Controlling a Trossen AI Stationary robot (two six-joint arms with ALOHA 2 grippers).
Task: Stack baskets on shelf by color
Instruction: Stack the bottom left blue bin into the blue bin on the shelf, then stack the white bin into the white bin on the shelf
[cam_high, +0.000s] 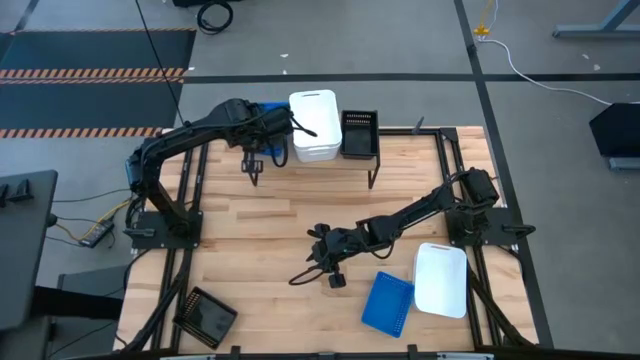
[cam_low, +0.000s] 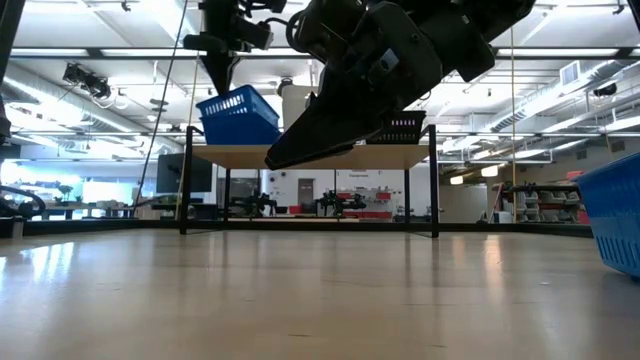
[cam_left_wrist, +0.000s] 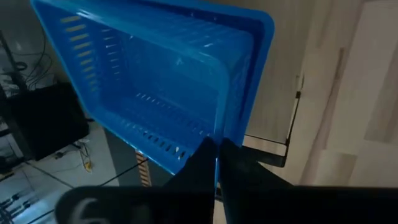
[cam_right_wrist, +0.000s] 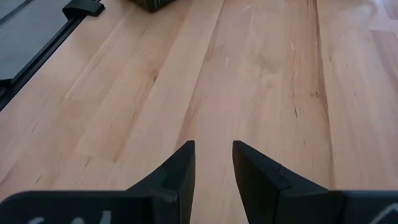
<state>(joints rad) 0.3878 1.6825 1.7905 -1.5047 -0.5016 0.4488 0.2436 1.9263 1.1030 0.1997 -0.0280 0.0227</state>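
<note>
On the shelf (cam_low: 400, 155) at the table's far edge sit a blue basket (cam_low: 240, 115), a white basket (cam_high: 313, 125) and a black basket (cam_high: 358, 133). My left gripper (cam_left_wrist: 216, 165) comes down from above and is shut on the blue basket (cam_left_wrist: 155, 81), which stands tilted at the shelf's left end. In the high view the left arm hides most of that basket (cam_high: 272, 107). My right gripper (cam_right_wrist: 213, 155) hangs open just above the bare tabletop near the middle (cam_high: 333, 262), with nothing between its fingers. My left gripper pinches the blue basket's side wall at the rim (cam_left_wrist: 219, 140), close to a corner, between its two fingers. One finger (cam_left_wrist: 196, 165) stands on the basket's inner side and the other outside. The fingers slant steeply down from above. The basket is tilted, its underside on the shelf top (cam_low: 245, 143).
On the table's near right lie another blue basket (cam_high: 388, 302) and a white basket (cam_high: 441, 280). A black basket (cam_high: 205, 315) sits at the near left corner. The shelf's thin black legs (cam_high: 375, 172) stand on the far part of the table.
</note>
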